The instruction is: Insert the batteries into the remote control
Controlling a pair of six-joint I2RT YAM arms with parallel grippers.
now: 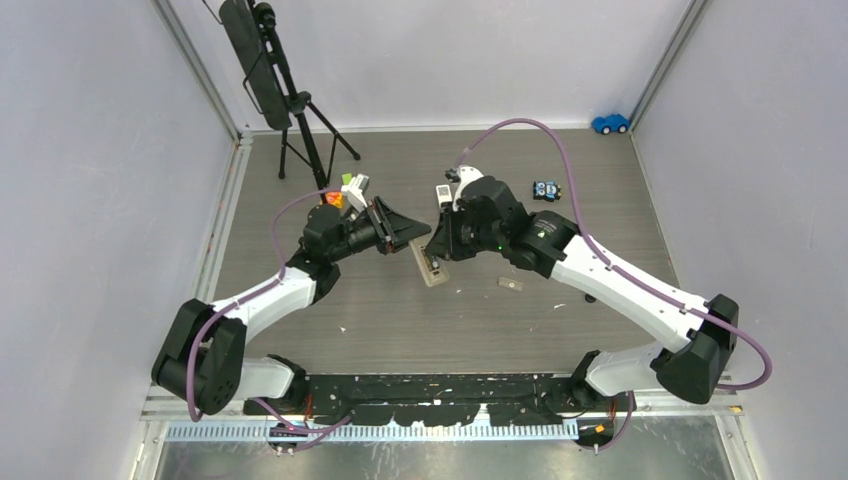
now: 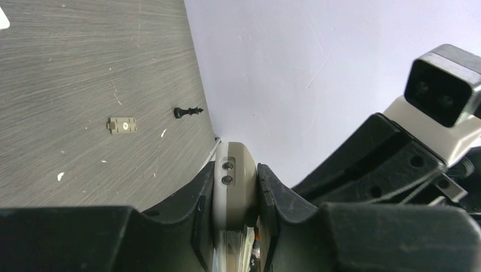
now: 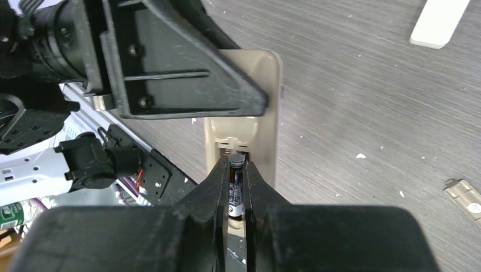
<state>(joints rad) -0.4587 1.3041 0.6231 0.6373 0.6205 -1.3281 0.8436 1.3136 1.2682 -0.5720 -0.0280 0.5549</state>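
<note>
My left gripper [image 1: 408,234] is shut on the end of a beige remote control [image 1: 430,263], held over the table's middle. In the left wrist view the remote's rounded end [image 2: 234,181] sits clamped between my fingers. My right gripper [image 1: 440,245] is shut on a dark battery [image 3: 236,187] and holds it at the remote's open battery bay [image 3: 241,146]. The remote's back [image 3: 266,79] faces the right wrist camera. No other batteries are in view.
The beige battery cover [image 1: 511,285] lies on the table right of the remote; it also shows in the left wrist view [image 2: 122,125]. A small black knob-like piece [image 2: 188,112] lies near it. A white remote [image 1: 444,193], a small toy [image 1: 545,189], a blue toy car [image 1: 610,123] and a tripod [image 1: 290,110] stand behind.
</note>
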